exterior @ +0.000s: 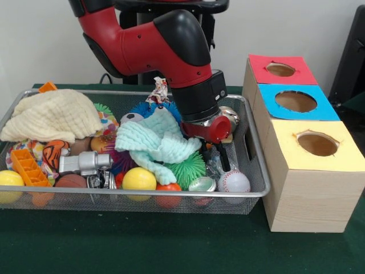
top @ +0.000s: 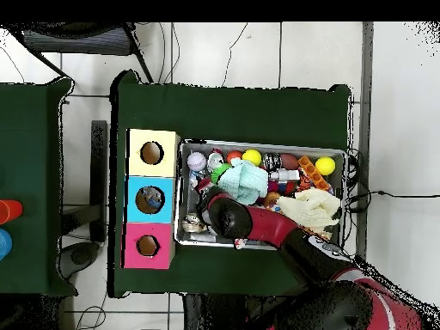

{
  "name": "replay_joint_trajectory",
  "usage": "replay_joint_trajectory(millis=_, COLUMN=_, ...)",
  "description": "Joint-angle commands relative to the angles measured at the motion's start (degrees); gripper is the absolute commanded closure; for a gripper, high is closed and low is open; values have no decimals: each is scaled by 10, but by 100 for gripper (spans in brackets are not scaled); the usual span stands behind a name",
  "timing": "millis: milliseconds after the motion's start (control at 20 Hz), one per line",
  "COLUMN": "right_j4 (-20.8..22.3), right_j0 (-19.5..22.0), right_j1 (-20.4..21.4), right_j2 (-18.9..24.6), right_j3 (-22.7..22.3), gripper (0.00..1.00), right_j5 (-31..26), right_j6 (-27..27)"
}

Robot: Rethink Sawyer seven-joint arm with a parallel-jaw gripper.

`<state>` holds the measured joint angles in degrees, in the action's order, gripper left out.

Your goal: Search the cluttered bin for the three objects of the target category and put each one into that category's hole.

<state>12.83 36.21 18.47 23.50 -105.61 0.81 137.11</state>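
The silver wire-mesh bin (exterior: 171, 195) is full of clutter; it also shows in the overhead view (top: 262, 144). My gripper (exterior: 222, 160) reaches down into the bin's right part, next to the mint cloth. A crumpled see-through plastic piece (exterior: 212, 168) lies right beside and under it; whether it is held does not show. Other clear pieces are hidden in the clutter. The red-topped hole (exterior: 280, 69) is on the farthest box, to the right of the bin; from overhead (top: 148, 246) it lies left of the bin. In the overhead view the arm (top: 232, 216) covers the gripper.
The blue-topped hole (exterior: 295, 101) and the yellow-topped hole (exterior: 317, 144) stand in front of the red one. A cream cloth (exterior: 54, 117), a mint cloth (exterior: 157, 142), a green spiky ball (exterior: 188, 168), a baseball (exterior: 234, 181), a yellow ball (exterior: 138, 178) and an orange tray (exterior: 28, 167) fill the bin.
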Motion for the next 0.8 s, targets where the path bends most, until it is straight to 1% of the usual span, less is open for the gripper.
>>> replay_joint_trajectory(millis=50, right_j4=-11, right_j0=-21, right_j1=-55, right_j2=6, right_j3=54, gripper=0, right_j5=-14, right_j6=34)
replay_joint_trajectory(millis=100, right_j4=-14, right_j0=-19, right_j1=-56, right_j2=6, right_j3=55, gripper=0, right_j5=-20, right_j6=33)
replay_joint_trajectory(millis=200, right_j4=-36, right_j0=-23, right_j1=-53, right_j2=-1, right_j3=53, gripper=0, right_j5=-23, right_j6=54)
replay_joint_trajectory(millis=300, right_j4=-42, right_j0=-19, right_j1=-53, right_j2=1, right_j3=49, gripper=0, right_j5=-27, right_j6=59)
replay_joint_trajectory(millis=400, right_j4=-32, right_j0=-14, right_j1=-56, right_j2=5, right_j3=53, gripper=0, right_j5=-36, right_j6=41)
replay_joint_trajectory(millis=450, right_j4=-27, right_j0=-14, right_j1=-56, right_j2=5, right_j3=56, gripper=100, right_j5=-35, right_j6=35)
replay_joint_trajectory(millis=600, right_j4=-16, right_j0=-11, right_j1=-57, right_j2=8, right_j3=59, gripper=100, right_j5=-40, right_j6=22)
replay_joint_trajectory(millis=800, right_j4=-14, right_j0=-6, right_j1=-59, right_j2=13, right_j3=61, gripper=100, right_j5=-41, right_j6=18)
